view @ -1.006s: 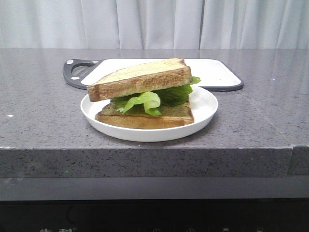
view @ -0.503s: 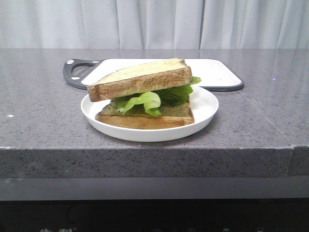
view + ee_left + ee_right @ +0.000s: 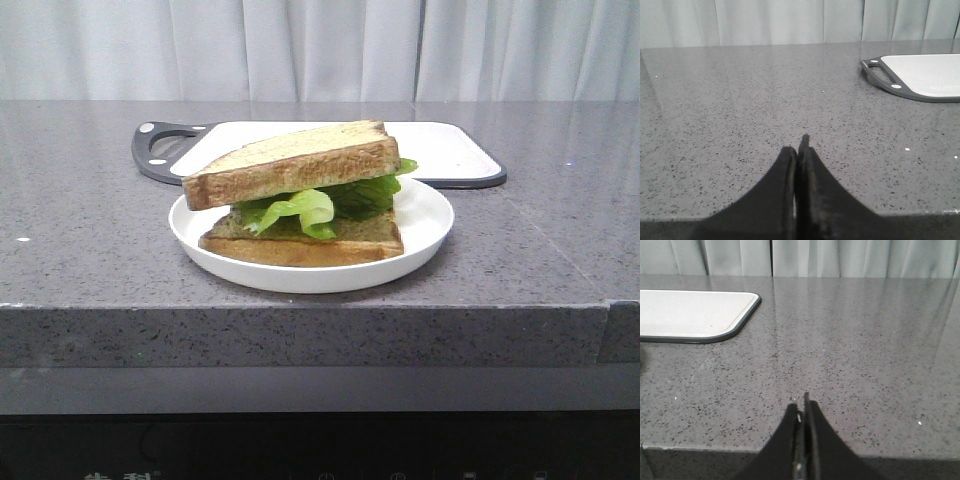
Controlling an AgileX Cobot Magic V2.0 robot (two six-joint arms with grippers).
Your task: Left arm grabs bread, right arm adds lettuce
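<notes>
On a white plate [image 3: 425,232] in the front view lies a bread slice [image 3: 300,242] with green ruffled lettuce [image 3: 310,205] on it. A second bread slice [image 3: 290,160] rests tilted on top of the lettuce. Neither arm shows in the front view. My left gripper [image 3: 797,147] is shut with nothing in it, near the counter's front edge, with the sandwich out of its view. My right gripper [image 3: 801,404] is also shut and empty, low over the counter's front edge.
A white cutting board [image 3: 450,150] with a dark rim and handle [image 3: 155,150] lies behind the plate; it also shows as the board [image 3: 925,75] in the left wrist view and the board [image 3: 690,312] in the right wrist view. Grey speckled counter [image 3: 90,250] surrounds them; curtains hang behind.
</notes>
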